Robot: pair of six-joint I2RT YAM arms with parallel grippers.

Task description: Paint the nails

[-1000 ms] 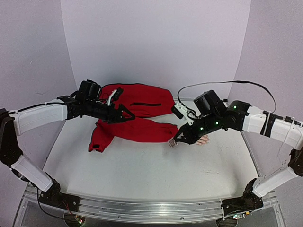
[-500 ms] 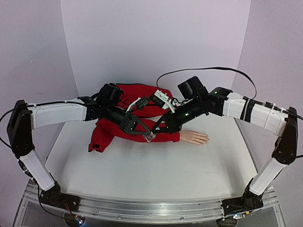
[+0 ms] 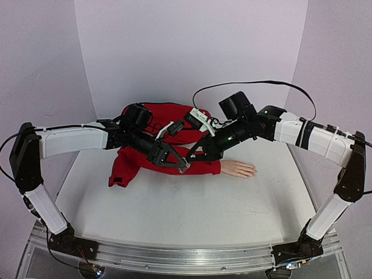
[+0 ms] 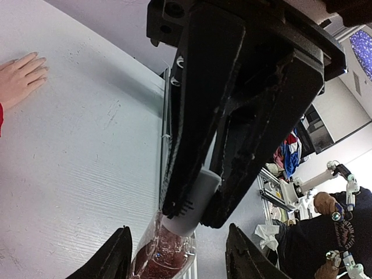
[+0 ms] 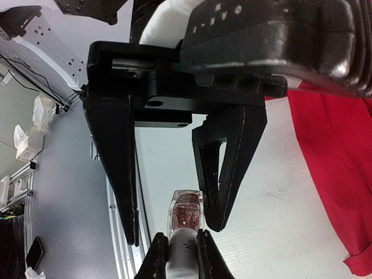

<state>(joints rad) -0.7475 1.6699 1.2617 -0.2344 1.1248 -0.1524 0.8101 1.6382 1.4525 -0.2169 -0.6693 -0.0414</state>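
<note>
Just short of the mannequin hand (image 3: 238, 169), above the wrist end of its red sleeve (image 3: 210, 168), the two arms meet nose to nose. The right gripper (image 5: 181, 256) is clamped tight on the white cap (image 4: 195, 197) of a small polish bottle (image 5: 186, 212), holding it up off the bench (image 3: 174, 203). The left gripper (image 4: 180, 256) comes at it from the shoulder end of the sleeve. Its jaws are partway apart and straddle the glass body with the dark red polish inside. From where I stand there looks to be a sliver of daylight on at least one side, so I wouldn't call that a grip yet. The nails (image 4: 44, 71) are out at the fingertips of the mannequin hand, which lies flat on the bench pointing away from the sleeve. They are bare as far as I can make out, and well clear of both grippers. I'd say this is the bottle-opening step, with no painting begun. The next move calls for the left gripper to pinch squarely on the glass below the cap. Then the right can twist the cap loose and draw the brush out without tipping the bottle, before carrying it over to the fingertips.
</note>
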